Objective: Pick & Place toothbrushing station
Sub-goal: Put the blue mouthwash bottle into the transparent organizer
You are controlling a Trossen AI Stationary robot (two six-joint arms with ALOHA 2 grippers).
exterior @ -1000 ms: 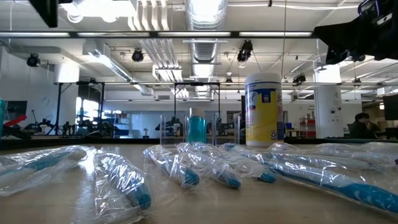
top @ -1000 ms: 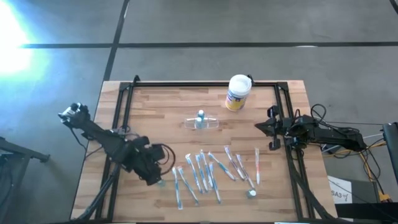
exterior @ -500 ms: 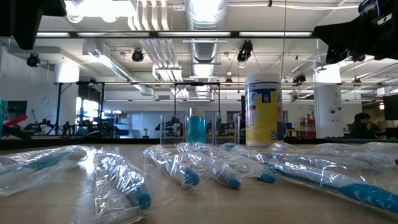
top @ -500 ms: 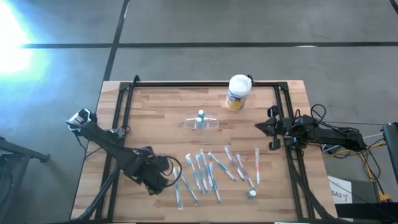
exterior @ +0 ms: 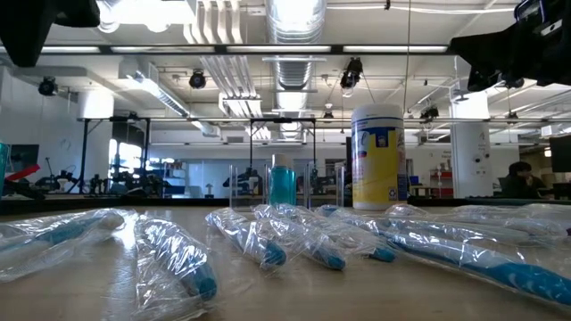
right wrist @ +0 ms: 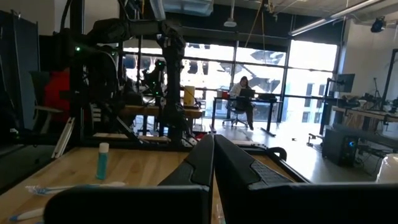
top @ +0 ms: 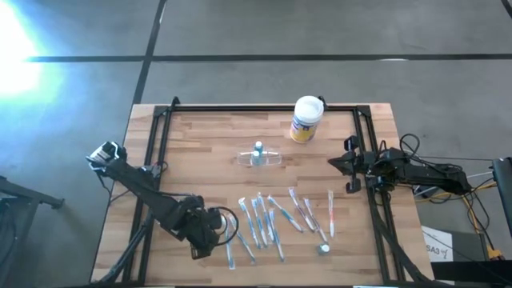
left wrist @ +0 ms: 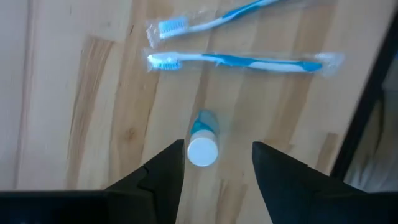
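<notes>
The left end effector, fingers spread, has swung down over a small tube, well away from the toothbrushing station.

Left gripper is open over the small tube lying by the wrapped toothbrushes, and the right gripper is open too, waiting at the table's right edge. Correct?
Not quite. The right gripper is shut; the right wrist view shows its fingers pressed together. The rest holds: the left gripper is open over the tube.

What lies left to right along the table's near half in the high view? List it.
Left gripper → wrapped toothbrushes → small tube. The right gripper waits farther back, at the right edge.
</notes>
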